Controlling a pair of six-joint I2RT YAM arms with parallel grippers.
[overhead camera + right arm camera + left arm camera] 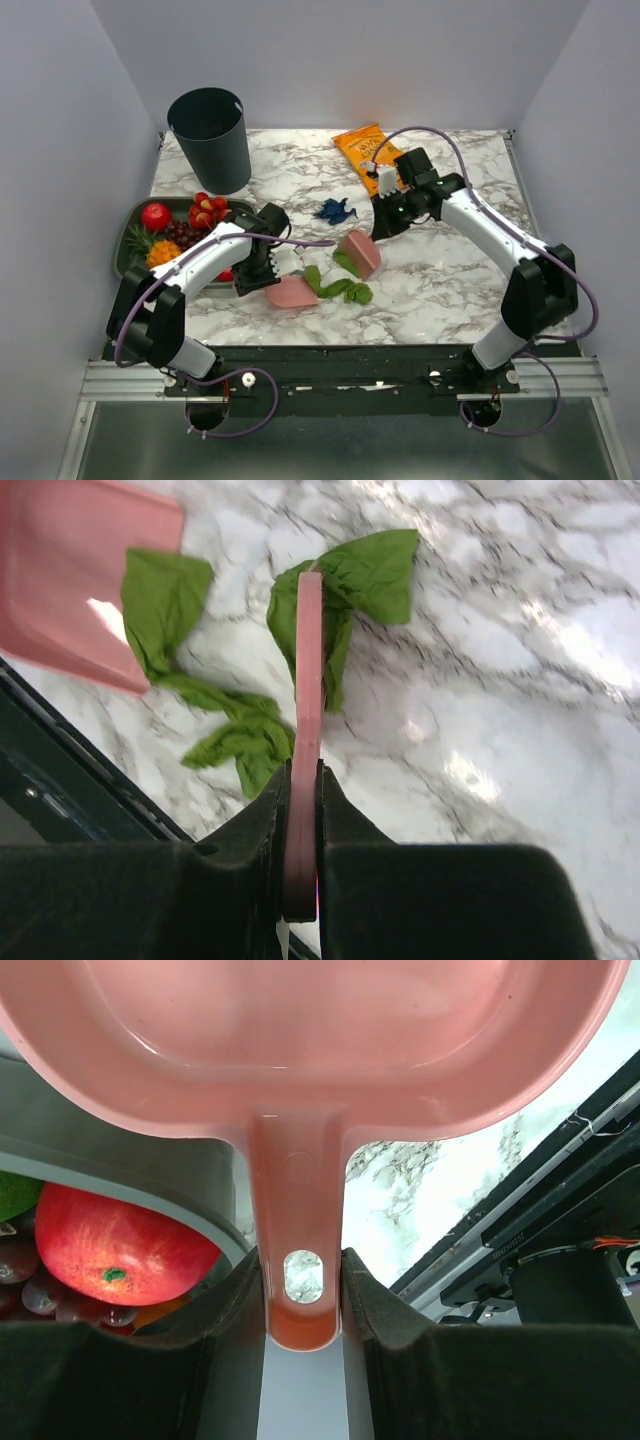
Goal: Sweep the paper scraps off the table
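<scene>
Gripping the handle of a pink dustpan (pixel 300 1060) between narrowly parted fingers, the left gripper (pixel 303 1280) holds the pan low over the near-left part of the table (pixel 450 270), its mouth facing right toward the paper scraps (pixel 335 285). The right gripper (pixel 302 780), its jaws pinched almost together, clamps a thin pink scraper (pixel 309 680), seen edge-on from the wrist, whose far end meets a crumpled green piece on the marble surface. A second, longer green piece lies just left of the scraper, one end against the dustpan's lip. From above, these green pieces sit between pan and scraper near the table's front edge, while a blue scrap (pixel 335 210) rests farther back, beside the right arm's wrist and well apart from the pan. An orange snack bag (pixel 362 150) lies at the rear, a dark bin (pixel 210 135) stands at the back left, and a grey fruit tray (pixel 125 265) holding a red apple (pixel 115 1245) sits under the left arm.
</scene>
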